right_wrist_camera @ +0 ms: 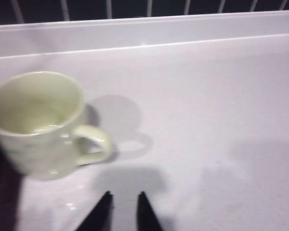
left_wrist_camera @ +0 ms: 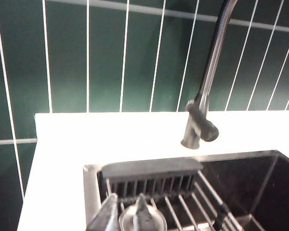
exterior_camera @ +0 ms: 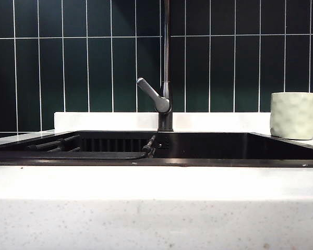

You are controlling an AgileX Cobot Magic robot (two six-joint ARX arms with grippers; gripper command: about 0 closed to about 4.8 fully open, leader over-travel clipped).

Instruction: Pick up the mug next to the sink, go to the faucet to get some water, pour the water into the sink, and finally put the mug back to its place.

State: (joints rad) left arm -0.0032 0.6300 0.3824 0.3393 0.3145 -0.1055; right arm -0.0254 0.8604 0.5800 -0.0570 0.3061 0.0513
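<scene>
My right gripper (right_wrist_camera: 123, 208) hangs over the white counter (right_wrist_camera: 216, 110) with only its two dark fingertips showing, a narrow gap between them and nothing held; the mug (right_wrist_camera: 38, 124) stands upright just beyond them and a little aside, handle turned toward the open counter, untouched. My left gripper (left_wrist_camera: 125, 217) is cut off at the picture's edge above the corner of the sink (left_wrist_camera: 260, 183), its fingertips slightly apart and empty, though blur makes the gap hard to judge. Below it lie a dark drying rack (left_wrist_camera: 151, 175) and wire bars, and beyond stands the faucet (left_wrist_camera: 202, 115), its top out of frame. The exterior view shows neither arm; there the mug (exterior_camera: 295, 115) sits on the counter at the sink's right rim, its handle cropped by the frame, while the faucet (exterior_camera: 166, 78) rises behind the sink (exterior_camera: 214, 151) with its lever angled left against dark green tiles (exterior_camera: 73, 67).
</scene>
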